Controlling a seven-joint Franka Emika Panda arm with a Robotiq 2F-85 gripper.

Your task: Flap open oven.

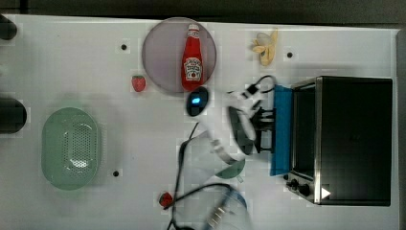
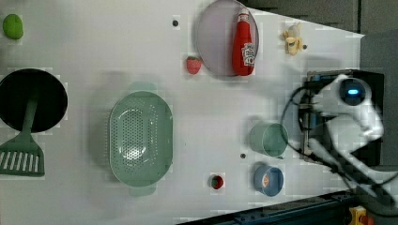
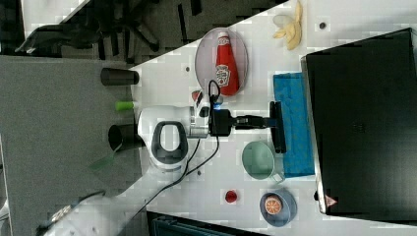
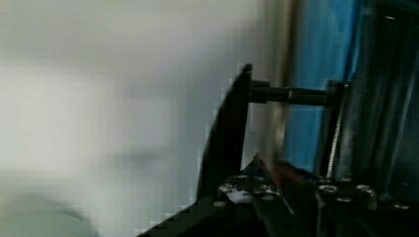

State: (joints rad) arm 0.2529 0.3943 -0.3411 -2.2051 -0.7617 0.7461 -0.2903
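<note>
1. Nearest the wrist camera is the claw (image 4: 276, 177), its dark fingers close against the door handle (image 4: 232, 133) of the oven (image 4: 385, 98)
2. From the right view's left: the white arm (image 3: 167, 140) reaches rightward, the claw (image 3: 268, 120) is narrowed down onto the handle (image 3: 278, 127), which it appears to grip, the jaws standing just a little apart around the bar
3. Next comes the blue glass door (image 3: 294, 123), and behind it the black oven (image 3: 364, 123), which sits at the worktop's (image 3: 255, 44) right end in the right view
4. In the top view the door (image 1: 281, 129) leans out from the oven (image 1: 354, 139), partly dropped, not yet flat
5. The key relation: the handle's long axis runs up and down the right view, across the claw's reach, and the oven lies straight ahead of the claw
6. My judgement: the door is hinged at its bottom edge, so the pull should run away from the oven and downward; a slipping grip is the risk
7. A green cup (image 3: 258, 160) stands close under the door's path
</note>
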